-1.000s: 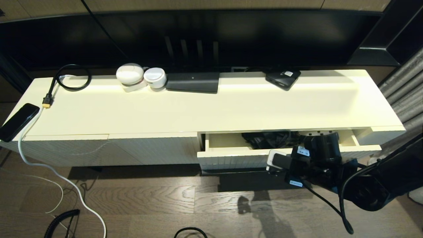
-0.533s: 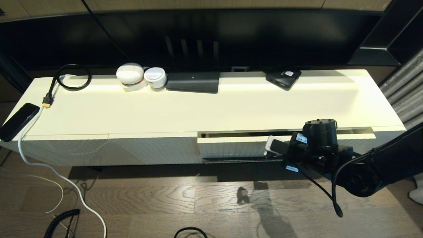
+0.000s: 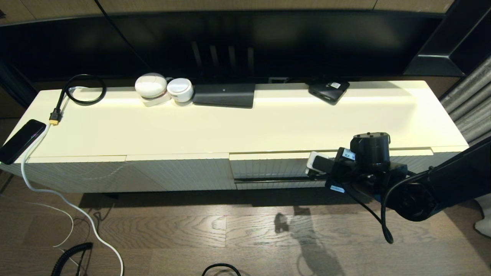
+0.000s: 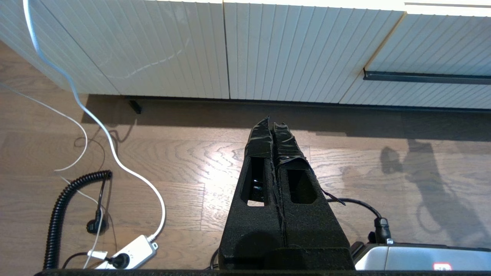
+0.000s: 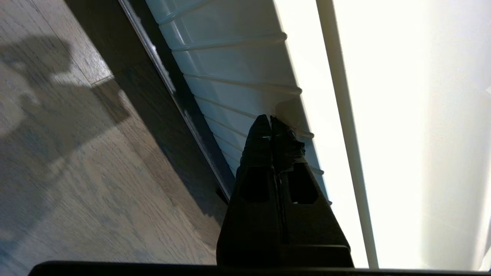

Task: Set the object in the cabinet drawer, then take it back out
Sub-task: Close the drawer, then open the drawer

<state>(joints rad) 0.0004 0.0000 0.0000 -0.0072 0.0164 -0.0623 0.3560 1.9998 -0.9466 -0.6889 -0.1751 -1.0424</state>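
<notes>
The cabinet drawer [image 3: 268,167] is pushed in, its ribbed cream front level with the neighbouring panels, and its thin black bar handle [image 3: 268,179] runs below. Nothing of its inside shows, so the object is hidden. My right gripper [image 5: 270,120] is shut with nothing in it, and its tips rest against the ribbed drawer front [image 5: 238,76] above the handle [image 5: 180,99]. In the head view the right arm [image 3: 360,168] stands before the drawer's right half. My left gripper [image 4: 273,122] hangs shut and empty over the wooden floor, with the drawer handle [image 4: 425,77] far off.
On the cabinet top lie two white round devices [image 3: 150,86], a flat black box [image 3: 224,95], a small black device [image 3: 328,91], a coiled black cable [image 3: 82,90] and a phone [image 3: 21,141] at the left edge. A white cable [image 3: 76,209] and a power strip [image 4: 126,251] lie on the floor.
The drawer stood open a second ago with dark items inside. My right gripper has moved toward the cabinet with it, and it is now fully pushed in.
</notes>
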